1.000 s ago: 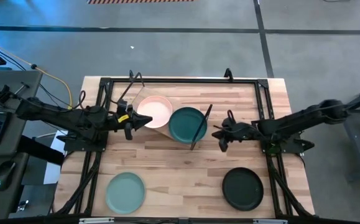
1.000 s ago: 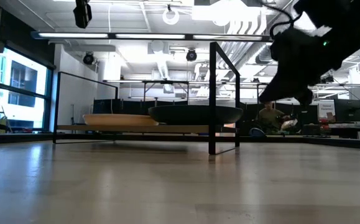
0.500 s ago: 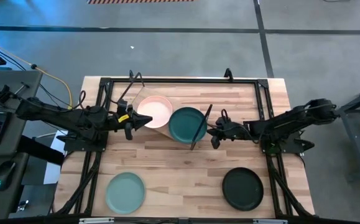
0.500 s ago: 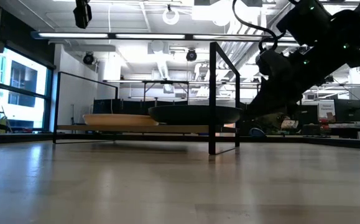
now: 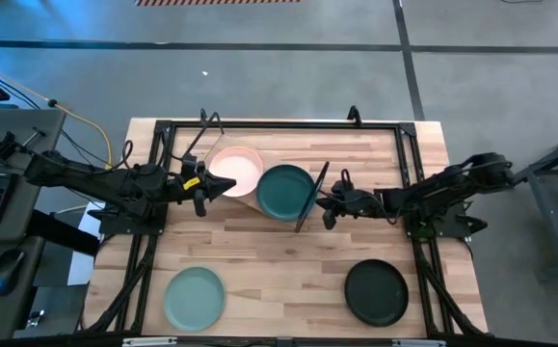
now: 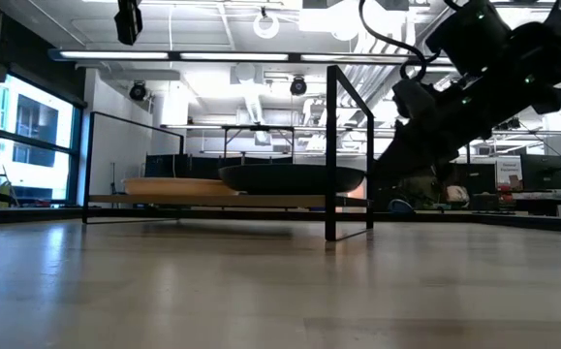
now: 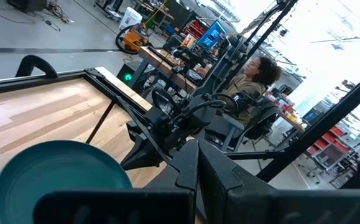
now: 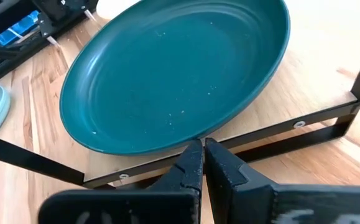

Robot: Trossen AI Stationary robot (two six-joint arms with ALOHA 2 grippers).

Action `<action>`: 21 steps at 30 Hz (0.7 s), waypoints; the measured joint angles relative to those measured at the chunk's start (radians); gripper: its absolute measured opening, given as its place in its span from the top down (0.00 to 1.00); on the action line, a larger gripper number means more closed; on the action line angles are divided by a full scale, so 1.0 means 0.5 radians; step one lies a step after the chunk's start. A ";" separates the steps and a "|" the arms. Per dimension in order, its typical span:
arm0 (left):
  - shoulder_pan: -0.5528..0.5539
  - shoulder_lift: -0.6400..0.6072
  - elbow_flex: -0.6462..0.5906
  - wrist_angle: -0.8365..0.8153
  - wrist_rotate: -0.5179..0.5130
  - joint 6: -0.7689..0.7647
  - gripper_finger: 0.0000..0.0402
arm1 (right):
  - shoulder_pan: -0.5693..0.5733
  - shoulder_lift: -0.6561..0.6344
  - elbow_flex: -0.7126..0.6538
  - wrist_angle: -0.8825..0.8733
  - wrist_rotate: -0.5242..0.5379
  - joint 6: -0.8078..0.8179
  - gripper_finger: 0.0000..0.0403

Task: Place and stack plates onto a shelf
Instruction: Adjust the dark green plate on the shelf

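The dark teal plate (image 5: 285, 191) (image 8: 173, 74) and the pale pink-cream plate (image 5: 236, 170) lie on the shelf (image 5: 250, 200) (image 6: 212, 201). The teal plate's left rim overlaps the pink one's right edge. My right gripper (image 5: 326, 208) (image 8: 203, 148) is shut. It slants down at the teal plate's right rim, reaching through the shelf's black frame end (image 5: 313, 196). My left gripper (image 5: 224, 185) (image 7: 197, 155) is shut at the pink plate's left rim. The mint green plate (image 5: 194, 297) and the black plate (image 5: 376, 291) lie flat on the tabletop near its front edge. My right gripper pushes the teal plate's right rim (image 8: 195, 138) with the tips of its shut fingers (image 8: 192, 158). It comes slanting down from the table's right. The plate lies on the shelf board and partly on the pink plate. My left gripper is over the pink plate's left rim (image 5: 217, 179); whether it touches, I cannot tell.
Black frame rails (image 5: 279, 124) run around the tabletop's far and side edges. The shelf's frame bar (image 8: 279, 127) lies just in front of my right fingers. Bare wood (image 5: 288, 280) lies between the mint and black plates. A person (image 7: 257, 68) sits beyond the table.
My right gripper has moved toward the table's left and down, through the shelf's frame end to the teal plate's rim. It has slid that plate a little leftward against the pink plate, which has shifted slightly left too.
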 joint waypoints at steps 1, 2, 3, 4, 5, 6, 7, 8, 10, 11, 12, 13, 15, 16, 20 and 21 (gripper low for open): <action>0.000 0.000 0.000 0.000 -0.012 0.001 1.00 | 0.000 0.010 0.000 0.016 0.001 0.000 1.00; 0.000 0.000 0.000 -0.001 -0.021 0.001 1.00 | 0.000 0.018 0.000 0.030 0.001 0.000 1.00; 0.001 0.000 0.000 0.000 -0.023 0.003 1.00 | 0.000 0.025 0.000 0.043 0.002 0.000 1.00; 0.002 0.000 0.000 0.000 -0.024 0.004 1.00 | 0.000 0.030 0.000 0.049 0.011 0.000 1.00; 0.002 0.000 0.000 -0.001 -0.026 0.004 1.00 | -0.002 0.031 0.000 0.051 0.024 0.003 1.00; 0.002 0.000 0.000 0.000 -0.027 0.003 1.00 | -0.002 0.031 0.000 0.051 0.041 0.004 1.00; 0.002 0.000 0.000 0.000 -0.027 0.003 1.00 | -0.002 0.031 0.000 0.054 0.056 0.004 1.00; 0.002 0.000 0.000 -0.001 -0.027 0.002 1.00 | -0.002 0.031 0.000 0.056 0.074 0.004 1.00; 0.002 0.000 0.000 0.000 -0.027 0.003 1.00 | -0.012 0.031 0.000 0.074 0.096 0.004 1.00; 0.002 0.000 0.000 0.000 -0.027 0.003 1.00 | -0.021 0.031 0.000 0.084 0.098 0.004 1.00; 0.002 0.000 0.000 -0.001 -0.027 0.002 1.00 | -0.029 0.031 0.000 0.095 0.098 0.003 1.00; 0.002 0.000 0.000 -0.001 -0.027 0.002 1.00 | -0.039 0.031 0.000 0.108 0.098 0.001 1.00; 0.002 0.000 0.000 -0.001 -0.027 0.002 1.00 | -0.058 0.031 0.000 0.126 0.099 0.001 1.00; 0.001 0.000 0.000 -0.001 -0.027 0.002 1.00 | -0.069 0.031 0.000 0.134 0.098 0.000 1.00; 0.002 0.000 0.000 -0.001 -0.027 0.002 1.00 | -0.104 0.031 0.000 0.154 0.095 0.000 1.00; 0.002 0.000 0.000 -0.001 -0.027 0.002 1.00 | -0.109 0.031 0.000 0.154 0.095 0.001 1.00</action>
